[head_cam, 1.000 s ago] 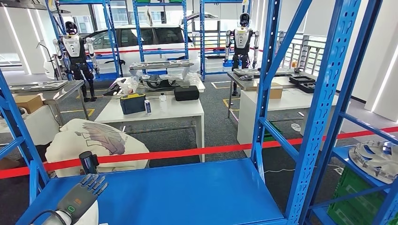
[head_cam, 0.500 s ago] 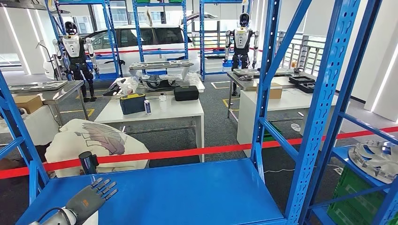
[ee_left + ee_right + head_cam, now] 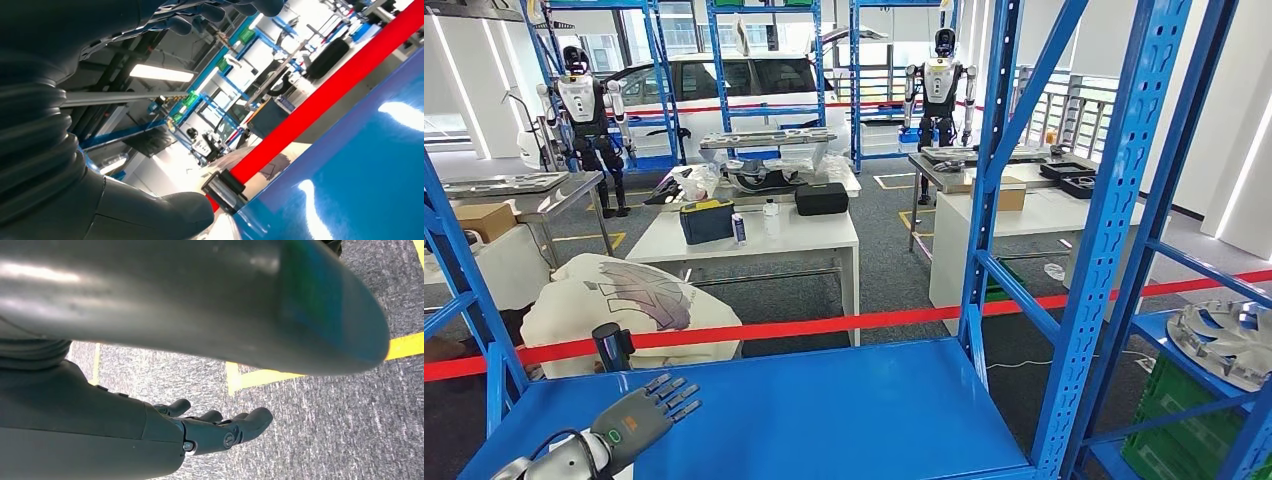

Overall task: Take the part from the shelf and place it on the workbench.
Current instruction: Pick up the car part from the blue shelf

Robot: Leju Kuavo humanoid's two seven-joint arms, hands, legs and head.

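Overhead, left hand (image 3: 629,425) fingers spread, empty, above shelf (image 3: 824,410); right hand (image 3: 200,432) loosely extended, empty.

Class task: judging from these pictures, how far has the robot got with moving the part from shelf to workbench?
Nothing looks done. The left hand is open above the blue shelf, holding nothing. The right hand hangs empty over grey floor. The silver part sits on the neighbouring shelf, right. Grasping and placing remain.
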